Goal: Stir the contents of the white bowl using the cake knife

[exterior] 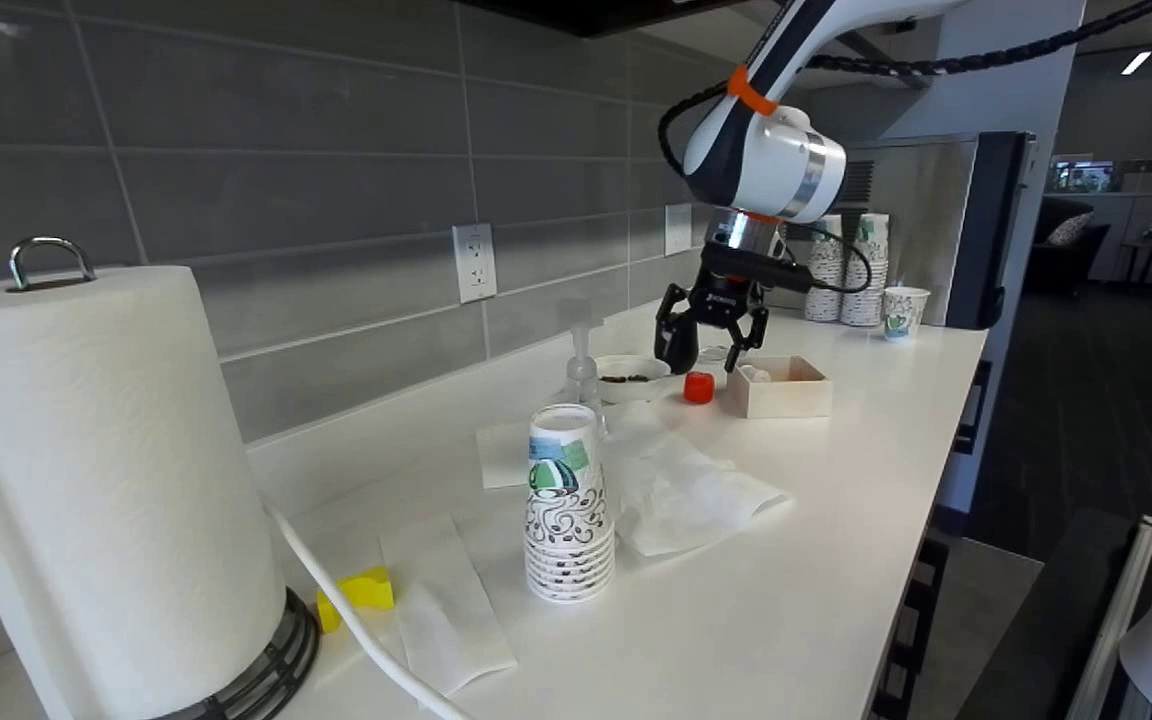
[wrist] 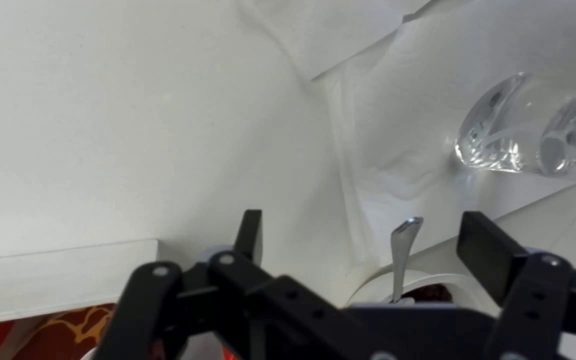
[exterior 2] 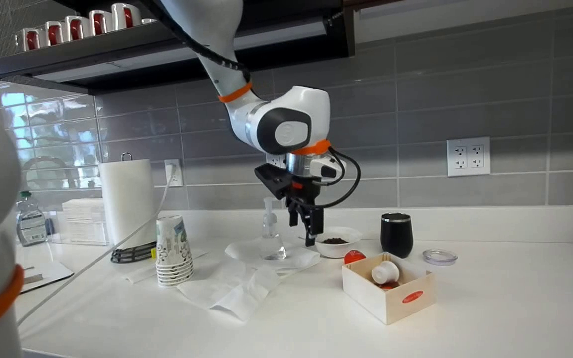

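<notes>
Low and round, the white bowl [exterior 2: 334,250] stands near the wall with dark granular contents [exterior 2: 335,240]. In the wrist view a silver handle, taken as the cake knife [wrist: 402,257], juts over the bowl's rim [wrist: 455,278]; its lower end is hidden behind the gripper body. My gripper [wrist: 363,220] is wide open, and in this view the handle appears between the two fingers, touching neither. In both exterior views the gripper [exterior 2: 302,231] points down by the bowl, its fingers holding nothing. The bowl [exterior: 633,392] sits beside it in an exterior view.
A clear pump bottle [exterior 2: 271,243] stands on white napkins [exterior 2: 239,291] by the bowl. Close by are a red capsule [exterior: 699,388], a wooden box [exterior 2: 381,306], a black cup [exterior 2: 396,236] and a clear lid [exterior 2: 439,256]. Stacked paper cups [exterior: 569,510] stand farther off.
</notes>
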{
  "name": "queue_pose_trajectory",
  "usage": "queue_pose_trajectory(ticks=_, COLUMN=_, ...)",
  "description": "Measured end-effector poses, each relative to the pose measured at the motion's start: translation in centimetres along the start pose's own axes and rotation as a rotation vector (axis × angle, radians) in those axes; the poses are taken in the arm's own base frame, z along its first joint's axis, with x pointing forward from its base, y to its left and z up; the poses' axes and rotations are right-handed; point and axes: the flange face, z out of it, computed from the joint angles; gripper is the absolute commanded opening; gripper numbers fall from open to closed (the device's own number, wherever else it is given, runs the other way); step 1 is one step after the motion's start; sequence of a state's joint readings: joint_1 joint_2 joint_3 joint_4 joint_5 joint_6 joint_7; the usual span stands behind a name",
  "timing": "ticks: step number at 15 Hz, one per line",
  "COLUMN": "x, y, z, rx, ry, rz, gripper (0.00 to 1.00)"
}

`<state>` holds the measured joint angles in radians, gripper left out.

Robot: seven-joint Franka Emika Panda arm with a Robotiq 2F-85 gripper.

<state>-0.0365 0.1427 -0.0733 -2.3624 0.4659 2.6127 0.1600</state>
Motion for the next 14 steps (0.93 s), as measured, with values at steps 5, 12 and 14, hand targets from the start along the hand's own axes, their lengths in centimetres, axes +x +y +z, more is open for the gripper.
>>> queue_pose_trajectory(ticks=5, x=-3.2, y=0.2, z=-0.9, rx=-0.061, ry=0.115, rz=-0.040, gripper=1.00)
queue_pose_trajectory(ticks=12, x=-5.9, y=0.4, z=-1.6, rx=-0.124, ry=0.226, rz=-0.096, gripper=1.00)
queue_pose_trajectory(ticks=14, x=-6.2, y=0.2, z=-2.0, rx=-0.135, ry=0.246, rz=-0.099, gripper=1.00)
